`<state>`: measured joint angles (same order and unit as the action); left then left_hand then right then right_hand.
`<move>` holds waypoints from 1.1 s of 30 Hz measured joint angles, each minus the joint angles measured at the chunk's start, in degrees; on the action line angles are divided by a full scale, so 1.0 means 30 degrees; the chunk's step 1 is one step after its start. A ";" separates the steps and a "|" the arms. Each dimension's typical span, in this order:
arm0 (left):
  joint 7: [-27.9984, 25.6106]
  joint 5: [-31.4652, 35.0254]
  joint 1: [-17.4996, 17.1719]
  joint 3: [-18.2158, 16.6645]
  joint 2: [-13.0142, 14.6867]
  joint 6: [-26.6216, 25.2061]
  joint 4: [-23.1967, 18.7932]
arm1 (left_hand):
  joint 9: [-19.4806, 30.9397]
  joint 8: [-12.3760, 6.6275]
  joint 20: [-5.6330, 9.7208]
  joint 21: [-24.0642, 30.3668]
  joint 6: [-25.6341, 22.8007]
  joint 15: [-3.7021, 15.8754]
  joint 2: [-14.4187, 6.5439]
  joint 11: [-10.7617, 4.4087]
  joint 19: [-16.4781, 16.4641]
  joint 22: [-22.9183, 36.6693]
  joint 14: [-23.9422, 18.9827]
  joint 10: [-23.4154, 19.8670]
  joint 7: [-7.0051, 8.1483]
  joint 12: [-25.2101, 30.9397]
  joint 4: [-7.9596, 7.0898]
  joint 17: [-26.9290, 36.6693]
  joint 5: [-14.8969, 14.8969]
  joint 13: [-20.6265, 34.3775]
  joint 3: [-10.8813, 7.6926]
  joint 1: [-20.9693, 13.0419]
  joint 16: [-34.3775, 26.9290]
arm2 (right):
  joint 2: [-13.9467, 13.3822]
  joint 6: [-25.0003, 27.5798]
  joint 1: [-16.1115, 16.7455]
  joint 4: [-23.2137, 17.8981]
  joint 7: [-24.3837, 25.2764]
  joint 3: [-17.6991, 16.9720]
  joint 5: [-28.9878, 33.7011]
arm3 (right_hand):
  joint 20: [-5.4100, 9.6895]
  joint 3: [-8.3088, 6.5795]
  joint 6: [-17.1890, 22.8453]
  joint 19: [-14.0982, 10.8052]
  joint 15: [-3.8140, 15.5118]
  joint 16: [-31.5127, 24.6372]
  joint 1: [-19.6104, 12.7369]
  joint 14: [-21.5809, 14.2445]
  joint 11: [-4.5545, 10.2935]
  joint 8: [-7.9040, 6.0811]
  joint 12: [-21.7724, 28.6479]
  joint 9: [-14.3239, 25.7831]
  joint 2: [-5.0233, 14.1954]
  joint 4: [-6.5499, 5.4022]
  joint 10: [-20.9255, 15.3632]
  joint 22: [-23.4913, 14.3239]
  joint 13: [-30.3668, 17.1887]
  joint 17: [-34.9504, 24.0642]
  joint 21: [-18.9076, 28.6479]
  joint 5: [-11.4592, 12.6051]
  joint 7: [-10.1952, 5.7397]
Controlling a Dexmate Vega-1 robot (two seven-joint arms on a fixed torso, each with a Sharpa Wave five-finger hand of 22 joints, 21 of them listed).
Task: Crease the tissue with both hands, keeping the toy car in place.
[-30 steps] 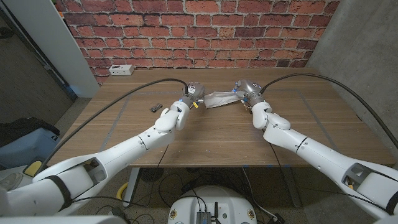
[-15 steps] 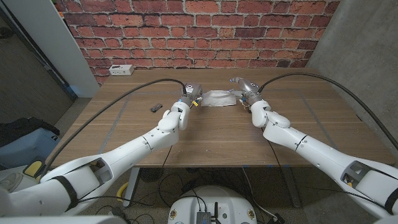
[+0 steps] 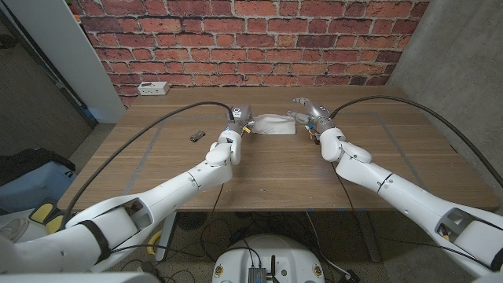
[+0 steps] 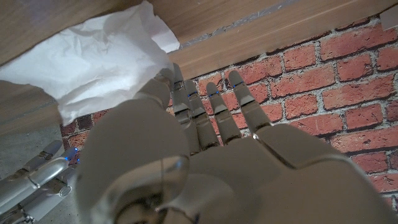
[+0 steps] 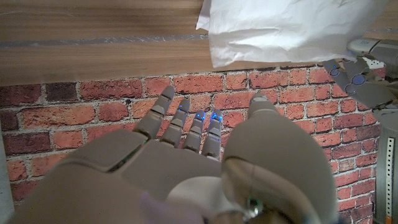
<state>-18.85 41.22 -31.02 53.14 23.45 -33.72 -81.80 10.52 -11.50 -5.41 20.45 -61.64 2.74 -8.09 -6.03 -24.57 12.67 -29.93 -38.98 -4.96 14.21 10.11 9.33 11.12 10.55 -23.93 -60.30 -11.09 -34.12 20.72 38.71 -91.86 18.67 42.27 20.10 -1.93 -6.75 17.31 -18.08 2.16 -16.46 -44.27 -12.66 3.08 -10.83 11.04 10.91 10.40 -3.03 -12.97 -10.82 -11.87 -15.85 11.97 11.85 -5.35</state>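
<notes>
A white tissue [image 3: 273, 124] is held up crumpled over the far middle of the wooden table [image 3: 259, 169]. My left hand [image 3: 237, 119] stands at its left end and my right hand [image 3: 310, 116] at its right end, both with fingers stretched out. In the left wrist view the tissue [image 4: 93, 59] reaches the thumb of my left hand [image 4: 205, 143], and the thumb and fingers pinch its edge. The right wrist view shows a gap between the tissue [image 5: 280, 25] and my right hand [image 5: 186, 155]. A small dark toy car [image 3: 196, 135] sits on the table, left of my left hand and off the tissue.
A white box lies at the table's far left corner. A brick wall [image 3: 259, 39] rises right behind the table. Black cables [image 3: 157, 126] run along both arms. My right hand [image 4: 37, 177] shows in the left wrist view, my left hand [image 5: 364, 74] in the right wrist view.
A second ago the tissue hung stretched between both hands. It now hangs from my left hand above the table, and only my right hand has opened and let go.
</notes>
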 measured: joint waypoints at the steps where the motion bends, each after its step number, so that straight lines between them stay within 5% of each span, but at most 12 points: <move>1: -0.0045 -0.0054 0.0036 0.0036 -0.0038 -0.0073 0.0055 | 0.0001 -0.0002 -0.0001 0.0038 -0.0087 -0.0026 0.0022 0.0032 0.0001 0.0020 -0.0026 -0.0099 -0.0087 0.0000 0.0001 0.0000 0.0000 0.0000 0.0000 -0.0021 0.0000 | 0.0014 0.0000 0.0041 -0.0009 0.0124 -0.0021 -0.0041 | 0.0062 -0.0168 0.0118 0.0063 0.0000 0.0000 -0.0112 0.0000 0.0008 -0.0023 0.0038 0.0001 0.0156 -0.0036 -0.0008 0.0000 0.0000 -0.0002 0.0000 0.0084 -0.0018; 6: -0.0285 -0.0359 0.0294 0.0335 -0.0332 -0.0493 0.0475 | 0.0029 -0.0002 -0.0077 0.0112 -0.0131 0.0048 0.0025 0.0001 -0.0075 0.0089 -0.0102 -0.0199 -0.0133 0.0000 -0.0023 0.0001 0.0115 -0.0001 -0.0132 -0.0019 0.0000 | 0.0146 0.0132 0.0279 -0.0096 0.0547 -0.0238 -0.0241 | 0.0071 -0.0958 0.0455 0.0054 -0.0001 0.0000 -0.0471 -0.0001 -0.0013 -0.0073 0.0075 -0.0067 0.0494 0.0201 -0.0240 0.0001 0.0001 -0.0079 0.0000 0.0212 0.0118; 10: -0.0455 -0.0582 0.0617 0.0650 -0.0575 -0.0720 0.0949 | 0.0128 0.0089 -0.0105 0.0187 -0.0223 0.0011 0.0025 0.0000 -0.0101 0.0089 -0.0266 -0.0259 -0.0064 -0.0090 -0.0055 0.0002 0.0114 -0.0001 -0.0164 -0.0018 0.0000 | 0.0144 -0.0018 0.0475 -0.0123 0.1009 -0.0385 -0.0374 | 0.0125 -0.1931 0.2409 -0.0606 0.0042 -0.0303 -0.1711 -0.0913 -0.0180 -0.0693 0.0729 -0.0058 0.0207 0.0981 -0.1959 0.0002 0.0003 -0.0045 0.0300 0.0143 0.0292; 14: -0.0596 -0.0829 0.1017 0.0991 -0.0834 -0.0951 0.1534 | 0.0156 0.0280 -0.0105 0.0187 0.0306 0.0010 0.0021 -0.0001 -0.0100 0.0089 -0.0265 -0.0257 0.0600 -0.0250 -0.0276 0.0053 0.0113 -0.0002 -0.0205 -0.0013 0.0099 | -0.0058 -0.0548 0.0658 -0.0152 0.1307 -0.0402 -0.0359 | 0.0106 -0.2828 0.5383 -0.1502 0.0084 -0.1214 -0.2752 -0.2609 -0.0255 -0.1363 0.1434 -0.0034 0.0045 0.1842 -0.4432 0.0004 0.0000 -0.0310 0.0602 -0.0074 0.0336; 19: -0.0799 -0.0984 0.1399 0.1342 -0.1085 -0.1036 0.2120 | 0.0139 0.0400 -0.0105 0.0334 0.0910 0.0065 -0.0109 0.0074 -0.0099 0.0181 -0.0323 -0.0181 0.1531 -0.0461 -0.0647 0.0142 -0.0008 -0.0002 -0.0099 0.0684 0.0098 | -0.0413 -0.0971 0.0747 -0.0314 0.1129 -0.0384 -0.0318 | 0.0063 -0.3374 0.7615 -0.1722 0.0101 -0.1536 -0.3663 -0.2983 -0.0158 -0.1799 0.1825 -0.0088 -0.0057 0.2680 -0.6078 0.0056 0.0001 -0.0444 0.0673 -0.0221 0.0323; 27: -0.1430 -0.1170 0.1894 0.1808 -0.1449 -0.1238 0.2962 | 0.0132 0.0455 0.0001 0.0480 0.1599 0.0065 -0.0154 0.0160 -0.0197 0.0180 -0.0480 -0.0005 0.2287 -0.0642 -0.0847 0.0141 -0.0043 0.0089 -0.0152 0.1076 0.0097 | -0.0996 -0.1282 0.0431 -0.0598 -0.0681 -0.0021 -0.0374 | 0.0062 -0.4179 0.8287 -0.1722 0.0103 -0.1306 -0.4675 -0.2962 0.0432 -0.1681 0.1618 -0.0086 0.0178 0.3484 -0.6044 0.0033 0.0002 -0.0299 0.0672 -0.0221 0.0181; 33: -0.1962 -0.1178 0.2277 0.2266 -0.1793 -0.1429 0.3744 | 0.0042 0.0749 0.0057 0.0604 0.3934 0.0073 -0.0230 0.0072 0.0296 0.0266 -0.0450 0.0785 0.2400 -0.0984 -0.0908 0.0230 -0.0182 0.0089 -0.0215 0.1500 0.0170 | -0.1132 -0.1521 -0.0039 -0.0587 -0.2589 0.0320 -0.0522 | 0.0062 -0.4619 0.8064 -0.1722 0.0071 -0.1073 -0.4855 -0.2590 0.0441 -0.1401 0.1402 -0.0086 0.0359 0.3502 -0.5630 0.0001 0.0003 -0.0207 0.0672 -0.0221 0.0255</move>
<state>-24.74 37.68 -24.19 59.93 18.07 -38.01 -70.57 10.65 -9.25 -5.24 22.26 -49.84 2.96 -8.78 -5.82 -23.68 13.47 -31.28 -36.63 2.24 11.25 7.38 10.02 10.57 10.82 -24.57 -55.80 -10.59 -37.51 16.16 38.59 -93.62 10.90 43.23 18.53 -1.75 -20.61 41.50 -23.24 2.37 -19.68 -58.84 -20.43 4.40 -15.03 15.24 10.65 11.47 7.48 -29.86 -10.81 -11.86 -16.47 13.99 11.19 -4.58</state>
